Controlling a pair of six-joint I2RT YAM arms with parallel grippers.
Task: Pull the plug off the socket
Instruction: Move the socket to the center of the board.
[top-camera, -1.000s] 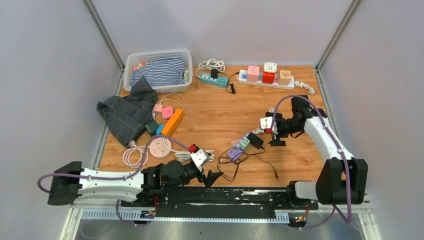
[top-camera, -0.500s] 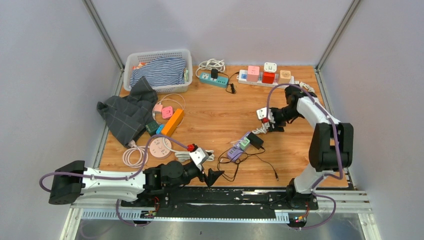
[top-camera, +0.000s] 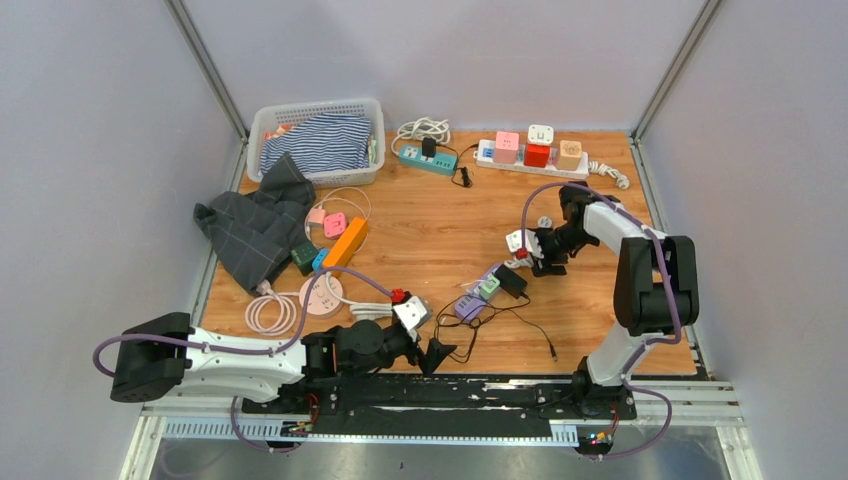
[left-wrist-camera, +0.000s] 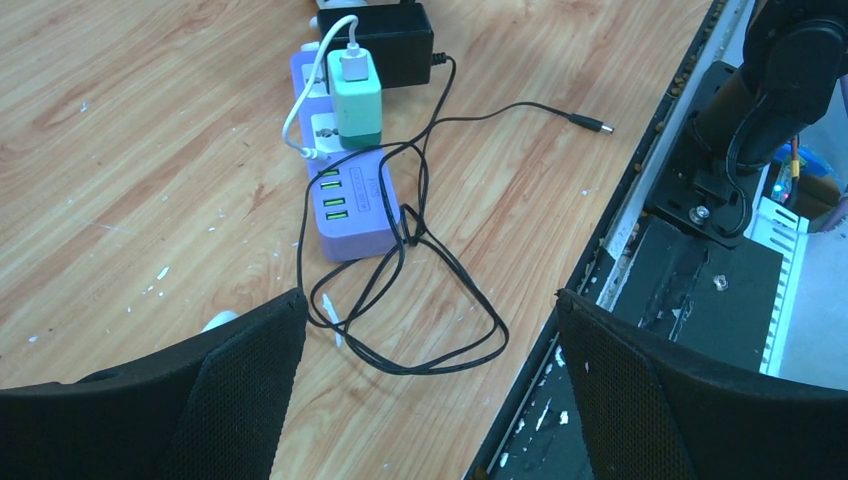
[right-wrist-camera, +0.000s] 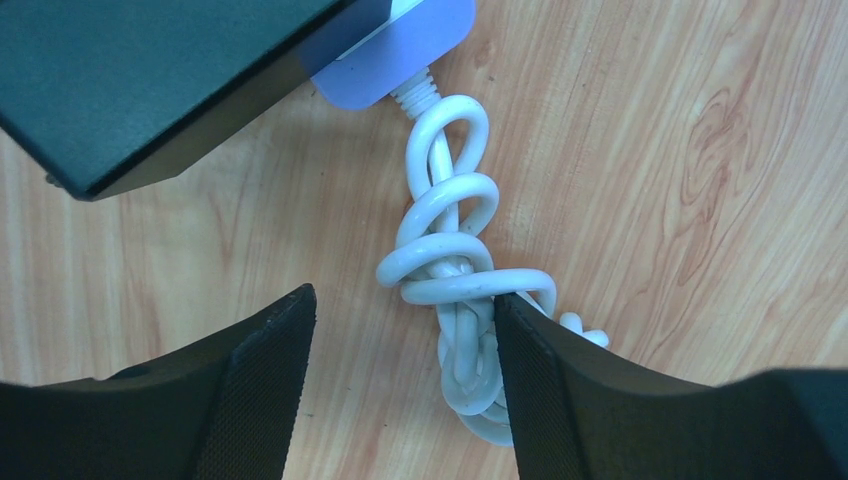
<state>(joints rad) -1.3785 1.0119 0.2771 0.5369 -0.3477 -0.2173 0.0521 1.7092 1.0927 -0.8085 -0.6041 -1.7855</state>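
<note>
The socket is a purple power strip (top-camera: 468, 304) (left-wrist-camera: 350, 205) lying on the wooden table. A green plug (top-camera: 488, 288) (left-wrist-camera: 356, 98) sits in it, and a black adapter (top-camera: 513, 281) (left-wrist-camera: 385, 40) is at its far end. My left gripper (top-camera: 440, 352) (left-wrist-camera: 430, 295) hovers open just short of the strip, over a loop of black cable (left-wrist-camera: 440, 320), holding nothing. My right gripper (top-camera: 530, 265) (right-wrist-camera: 400, 300) is open over the strip's knotted white cord (right-wrist-camera: 450, 250). The cord lies against its right finger (right-wrist-camera: 560, 390). The strip's end (right-wrist-camera: 400, 50) and the adapter (right-wrist-camera: 150, 80) show above.
A white basket of striped cloth (top-camera: 316, 140) and a grey cloth (top-camera: 255, 225) lie at the back left. A teal strip (top-camera: 428, 158) and a white strip with cube adapters (top-camera: 535, 155) line the back. An orange block (top-camera: 344, 245) and a round socket (top-camera: 322, 293) lie left. The table's near edge and black rail (left-wrist-camera: 700, 200) border the cable loop.
My right arm has swung left and down from the table's right side onto the white cord, its jaws narrowing somewhat. My left arm has edged right toward the purple strip.
</note>
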